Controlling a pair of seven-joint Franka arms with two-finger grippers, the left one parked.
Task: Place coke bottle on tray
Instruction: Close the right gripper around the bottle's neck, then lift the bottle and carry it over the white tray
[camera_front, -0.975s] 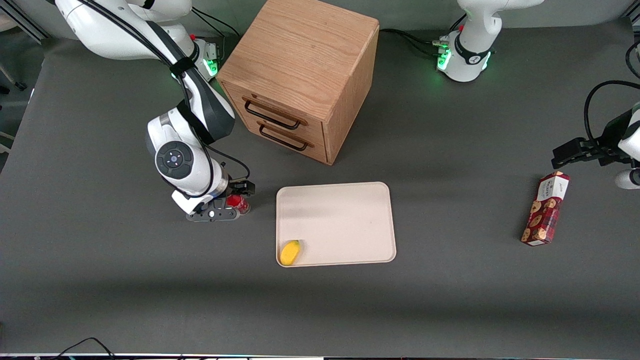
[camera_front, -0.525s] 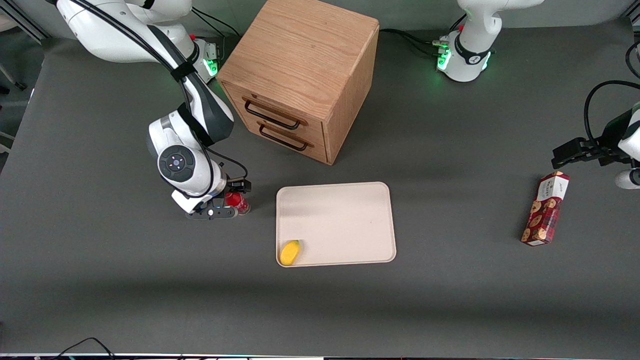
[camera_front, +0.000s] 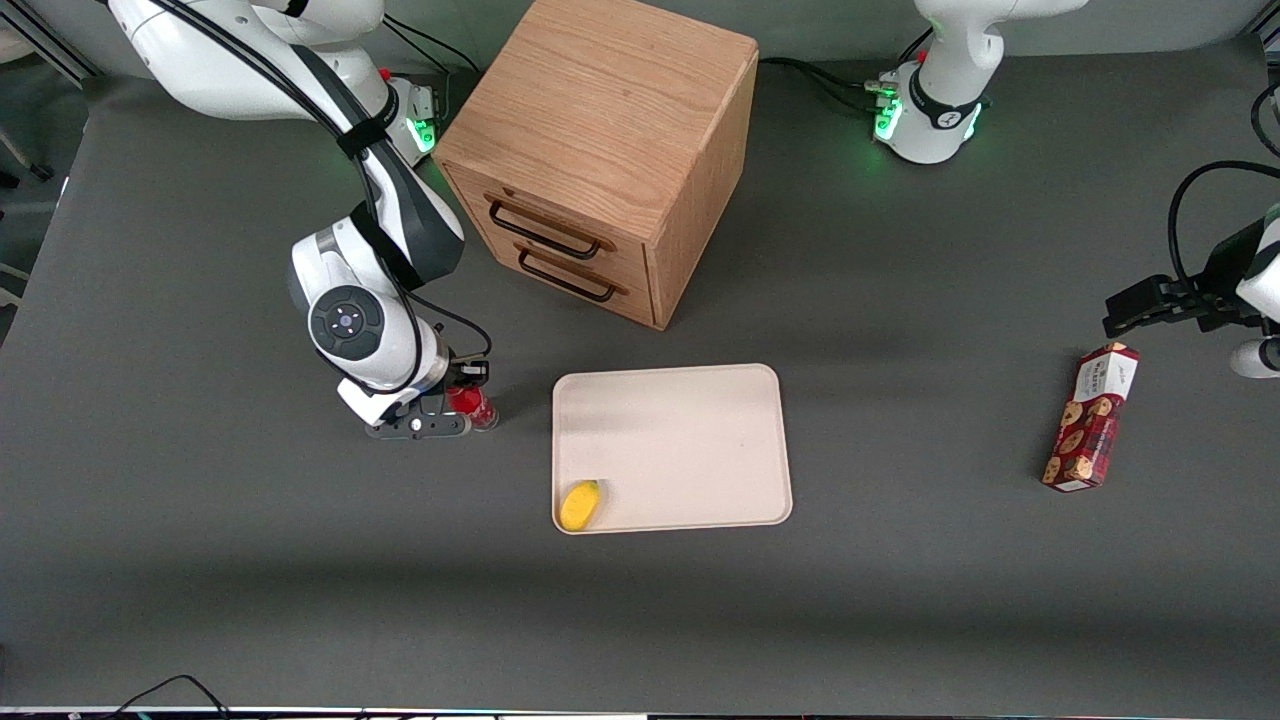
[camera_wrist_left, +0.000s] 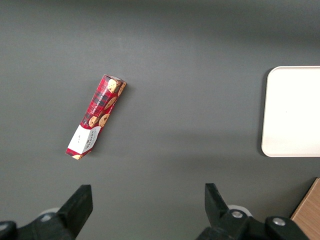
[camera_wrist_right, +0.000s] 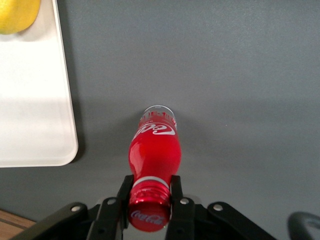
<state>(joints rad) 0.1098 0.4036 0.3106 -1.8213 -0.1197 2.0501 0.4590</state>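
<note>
Two fingers of the claw (camera_wrist_right: 150, 192) pinch the coke bottle (camera_wrist_right: 154, 155) just under its red cap, the base near or on the table (camera_front: 200, 560) beside the tray (camera_front: 690, 440), apparently ready for lifting across.

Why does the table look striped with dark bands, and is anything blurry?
Front view: soft shadow bands lie across the table, a faint one on the tray. Right wrist view: the coke bottle in the claw looks sharp and evenly lit, without obvious blur.

The right arm reaches down, its end effector (camera_wrist_right: 150, 192) low over the table, fingers (camera_wrist_right: 124, 187) closed.
</note>
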